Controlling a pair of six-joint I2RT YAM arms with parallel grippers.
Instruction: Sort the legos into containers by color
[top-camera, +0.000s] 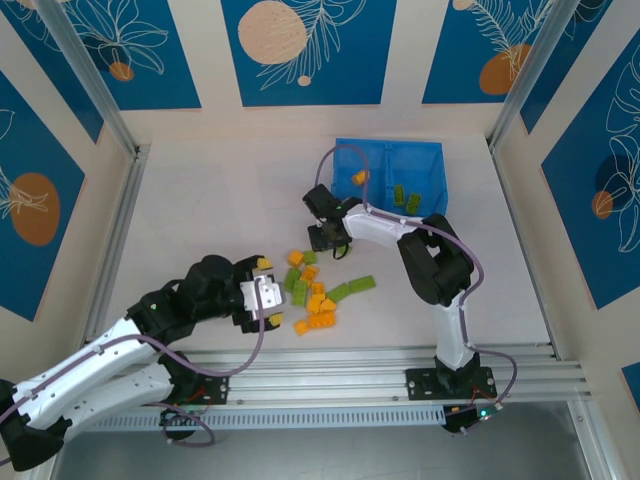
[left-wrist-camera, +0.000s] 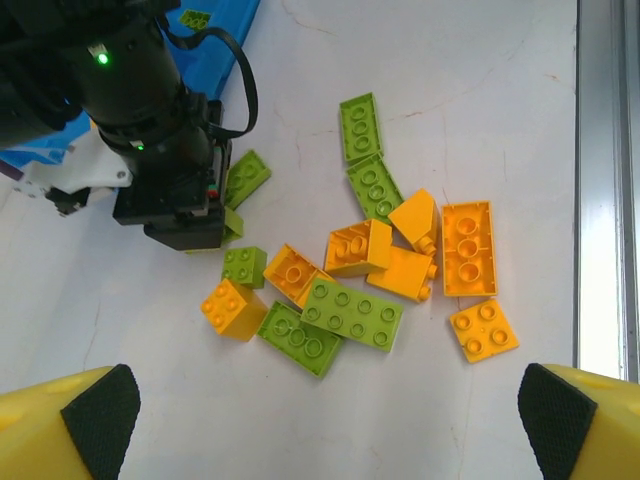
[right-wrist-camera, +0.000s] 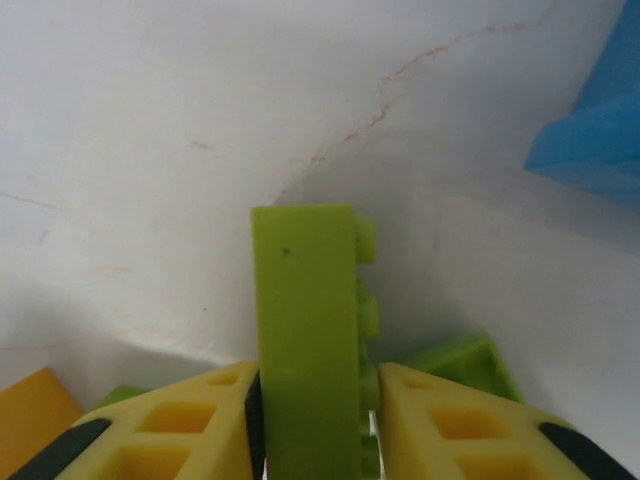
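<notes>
Task is being judged as barely begun: one orange lego is being seen in the left compartment of the blue tray, two or three green legos in the right. The pile is being seen loose on the bench, with seven orange and six green being counted. One more green brick is being pinched by the right gripper jaws at the pile's edge. The left gripper jaws are being held spread wide, empty.

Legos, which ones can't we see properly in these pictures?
- Right wrist view: the held green lego runs off the bottom edge; an orange lego is cut by the corner.
- Left wrist view: the right arm's black wrist covers part of another green lego.
- Top view: the legos in the blue tray are too small to count studs.
</notes>
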